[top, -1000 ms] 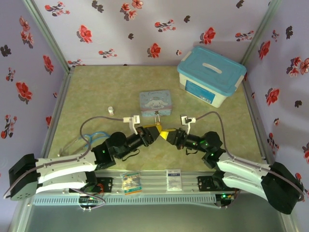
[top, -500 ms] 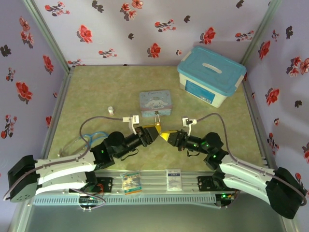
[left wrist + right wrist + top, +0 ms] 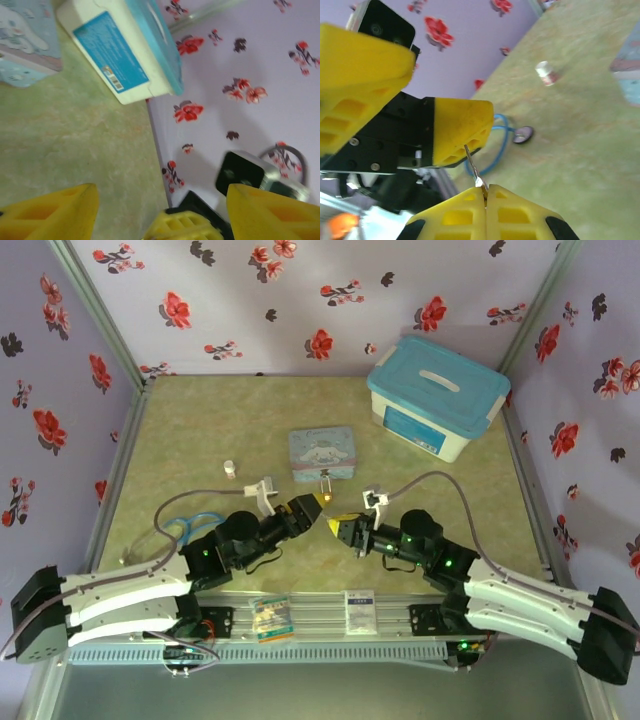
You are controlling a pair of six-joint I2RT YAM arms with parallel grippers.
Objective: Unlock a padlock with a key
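Note:
The padlock (image 3: pixel 326 494) is a tiny gold speck with a thin shackle, lying on the table just in front of the light-blue tin (image 3: pixel 322 452). My left gripper (image 3: pixel 313 506) sits just near of it, open, and the left wrist view shows nothing between the jaws of the left gripper (image 3: pixel 161 192). My right gripper (image 3: pixel 486 189) is shut on the key (image 3: pixel 473 164), whose slim blade sticks out and touches a yellow left finger (image 3: pixel 462 130). From above, the right gripper (image 3: pixel 334 522) points left, almost tip to tip with the left one.
A white box with a blue lid (image 3: pixel 437 397) stands at the back right. A small white cylinder (image 3: pixel 230 469) stands left of the tin. Blue tubing (image 3: pixel 195 525) with a round disc (image 3: pixel 523 135) lies by the left arm. Flowered walls enclose three sides.
The left jaws have opened wider. The left gripper has shifted a little to the left and the right one lower, and the padlock now lies apart from the left fingers.

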